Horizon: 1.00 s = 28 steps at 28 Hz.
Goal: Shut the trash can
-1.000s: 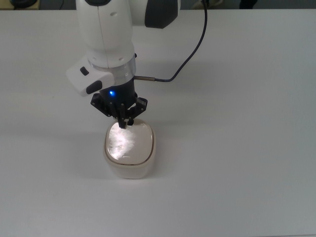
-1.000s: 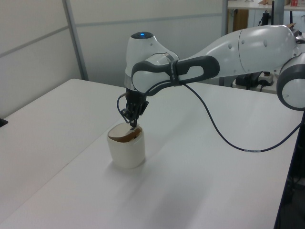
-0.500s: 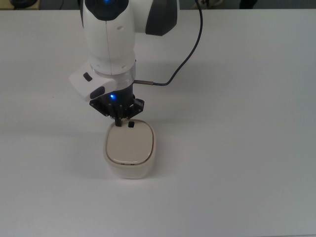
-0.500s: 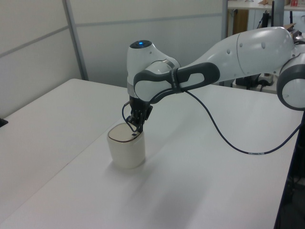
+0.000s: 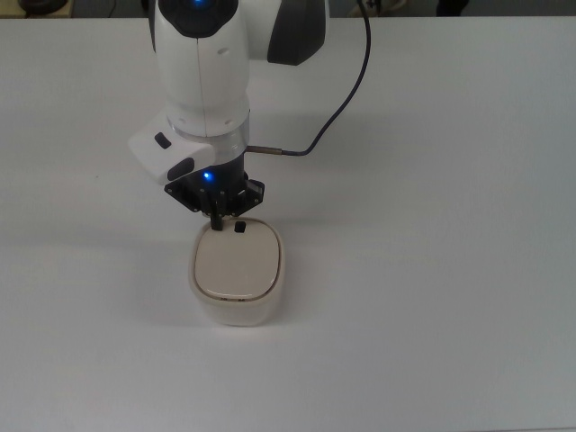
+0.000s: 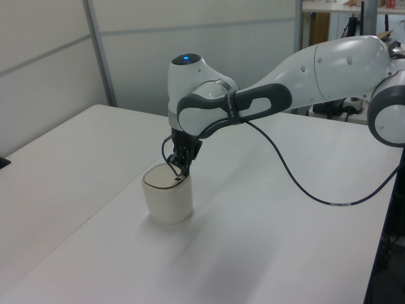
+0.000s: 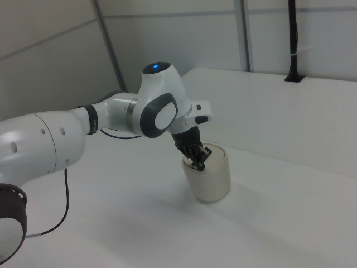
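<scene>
— Where is the trash can (image 5: pixel 236 275)?
— Upright on the white bench (image 5: pixel 432 270), directly under the arm's wrist. Its lid (image 5: pixel 236 262) lies flat and level with the rim.
— And the fingers (image 5: pixel 217 222)?
— Pressed together, tips touching the lid's far edge, just beside the small black tab (image 5: pixel 238 228). A dark cable (image 5: pixel 346 99) trails behind the can.

The top view looks steeply down at a slant, close in; the left view and right view face each other across the white table (image 6: pixel 266 221) (both farther back), sharing the small cream plastic bin (image 5: pixel 237 274).
</scene>
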Each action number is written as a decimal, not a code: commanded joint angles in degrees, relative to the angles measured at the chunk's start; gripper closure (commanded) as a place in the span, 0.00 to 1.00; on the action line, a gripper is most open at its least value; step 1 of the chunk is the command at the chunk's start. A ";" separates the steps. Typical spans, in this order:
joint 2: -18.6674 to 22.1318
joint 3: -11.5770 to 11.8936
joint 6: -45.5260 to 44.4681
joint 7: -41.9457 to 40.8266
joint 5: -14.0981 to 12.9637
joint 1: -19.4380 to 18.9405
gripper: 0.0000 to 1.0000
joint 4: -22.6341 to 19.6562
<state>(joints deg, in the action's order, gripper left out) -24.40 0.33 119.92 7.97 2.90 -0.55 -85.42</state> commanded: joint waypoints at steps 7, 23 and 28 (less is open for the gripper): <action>-2.58 -0.15 0.67 -0.68 0.79 -3.41 1.00 -1.24; 2.95 0.46 -0.39 -2.43 -6.41 1.07 0.00 0.95; 5.59 0.55 -4.07 -3.40 -7.82 1.95 0.00 1.22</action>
<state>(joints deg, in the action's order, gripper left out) -22.34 0.54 119.55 6.74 -2.99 1.16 -83.28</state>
